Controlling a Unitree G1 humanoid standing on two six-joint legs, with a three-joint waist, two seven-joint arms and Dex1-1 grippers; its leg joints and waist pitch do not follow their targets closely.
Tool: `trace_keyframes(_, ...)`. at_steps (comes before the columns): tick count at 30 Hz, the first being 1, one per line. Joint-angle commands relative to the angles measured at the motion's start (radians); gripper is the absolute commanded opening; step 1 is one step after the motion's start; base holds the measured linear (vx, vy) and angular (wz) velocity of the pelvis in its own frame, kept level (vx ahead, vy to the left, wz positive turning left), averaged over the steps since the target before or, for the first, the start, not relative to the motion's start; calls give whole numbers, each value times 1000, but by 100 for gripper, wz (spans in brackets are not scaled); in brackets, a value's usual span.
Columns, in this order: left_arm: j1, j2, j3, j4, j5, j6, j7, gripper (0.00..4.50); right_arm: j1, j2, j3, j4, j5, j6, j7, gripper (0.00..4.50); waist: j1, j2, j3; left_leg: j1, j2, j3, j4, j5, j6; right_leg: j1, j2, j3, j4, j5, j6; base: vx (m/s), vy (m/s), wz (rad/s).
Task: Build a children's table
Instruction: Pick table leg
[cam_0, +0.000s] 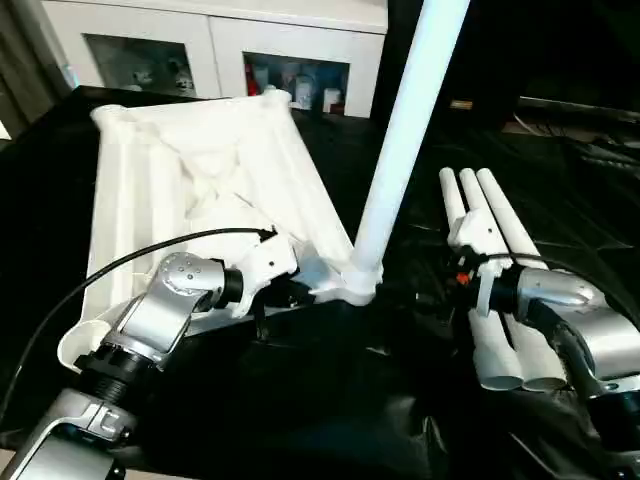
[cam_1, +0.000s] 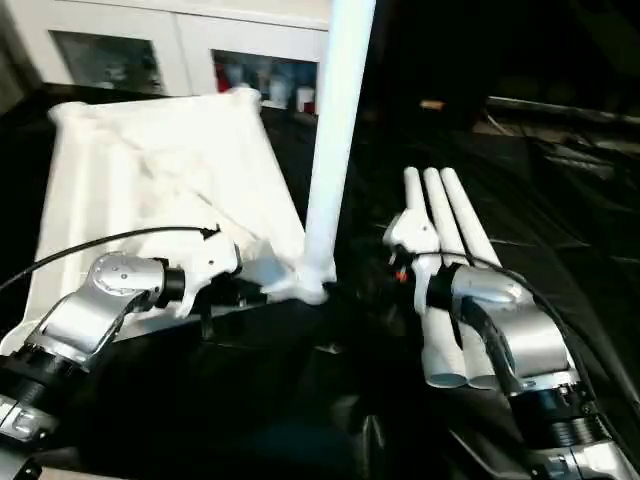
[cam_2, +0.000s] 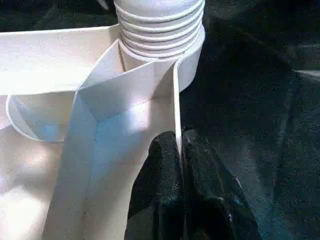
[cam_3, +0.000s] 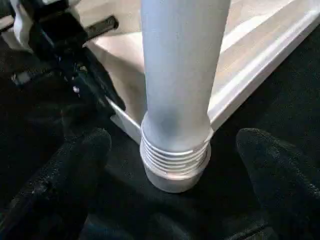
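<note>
Tabletop (cam_0: 200, 190) lies upside down on the black surface (cam_0: 330, 400) in front of me, ribbed underside up, far edge toward the white cabinet (cam_0: 220, 45). One leg (cam_0: 400, 150) stands in the near corner socket (cam_0: 350, 285), leaning a little to my right as it rises out of the top of the head view. From my right wrist camera I see the leg's threaded end (cam_3: 175, 157) seated in the round socket, several ridges exposed above its rim. My left gripper (cam_2: 180, 150) is clamped on the tabletop's thin side rim just beside that socket; the left wrist view shows the two black fingers (cam_2: 157, 170) pressed together with the white wall pinched between them. My right gripper (cam_3: 175, 150) is wide open, one finger (cam_3: 75, 170) on each side of the leg's base, and both stand clear of it with dark gaps between, so nothing is held there. In the head view, my right wrist sits over the three spare legs (cam_0: 500, 290), which lie side by side on the black surface to the right of the upright leg, touching one another, their open ends pointing toward me. A black cable (cam_0: 110, 265) arcs over my left forearm and across the tabletop.
</note>
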Motion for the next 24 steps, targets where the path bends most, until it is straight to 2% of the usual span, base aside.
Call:
trace_keyframes(1, 1, 0, -17, -56, -30, -25, -45, 0, 9, -17, 16, -10, -8, -14, 23, 447, -1, 2, -71, 20, 77, -33, -57, -109, 77, 58, -111, 74, -63, -135, -191, 0, 0, 0)
trace_keyframes(7, 8, 1, -23, -76, -34, -19, -67, 0, -14, 7, 44, 42, -42, -57, 22, 447, 0, 3, -75, 18, 75, -33, -52, -82, 80, 58, -108, 73, -55, -92, -202, 0, 0, 0)
trace_keyframes(15, 11, -9, -33, -79, -24, -21, -68, 0, -41, 34, 59, 95, -67, -91, 13, 447, 5, 1, -73, 19, 75, -33, -51, -108, 67, 58, -108, 74, -58, -144, -192, 0, 0, 0)
trace_keyframes(19, 9, -11, -33, -75, -22, -20, -66, 0, -51, 47, 57, 120, -72, -107, 17, 409, 6, 0, -73, 17, 73, -33, -49, -118, 61, 58, -110, 74, -60, -177, -181, 0, 0, 0)
trace_keyframes(24, 10, -11, -35, -73, -20, -20, -62, 0, -61, 63, 68, 155, -84, -132, 22, 365, 7, -1, -76, 17, 73, -34, -47, -113, 60, 58, -109, 73, -57, -176, -179, 0, 0, 0)
